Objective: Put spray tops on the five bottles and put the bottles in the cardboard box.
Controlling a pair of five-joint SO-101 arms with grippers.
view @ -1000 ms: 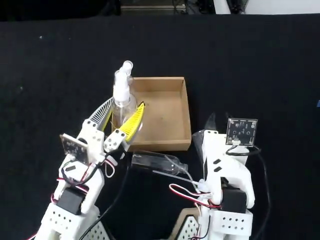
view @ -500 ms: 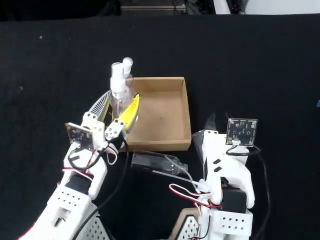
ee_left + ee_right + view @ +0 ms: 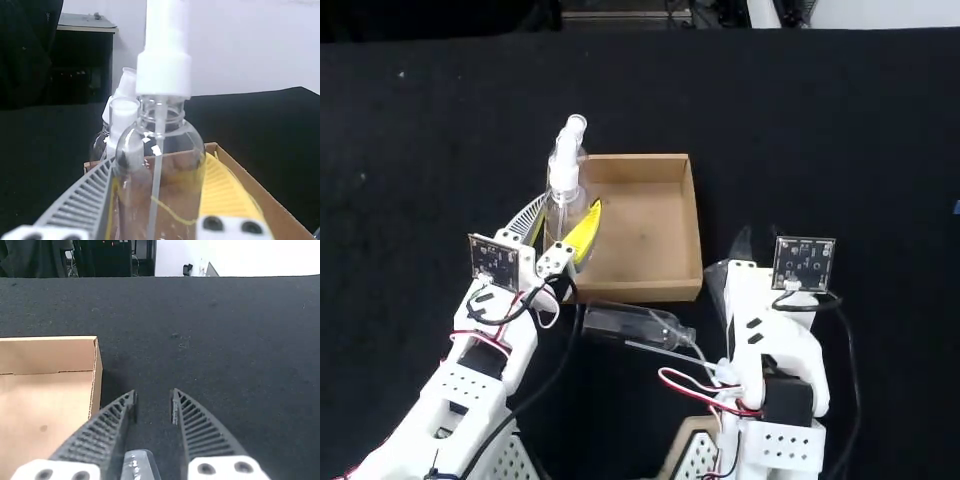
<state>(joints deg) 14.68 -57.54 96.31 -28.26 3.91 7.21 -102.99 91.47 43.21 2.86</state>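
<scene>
White spray top (image 3: 164,75) already on, the clear bottle (image 3: 563,210) is pinched upright by the left gripper (image 3: 568,218) at the cardboard box's (image 3: 650,235) left wall (a second topped bottle (image 3: 121,117) stands just beyond). Best lowered straight, inside the wall and clear of that neighbour, before the fingers let go.

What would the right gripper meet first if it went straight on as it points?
Likely nothing: the right gripper points over bare table, just beside the cardboard box, and the way looks free.
</scene>
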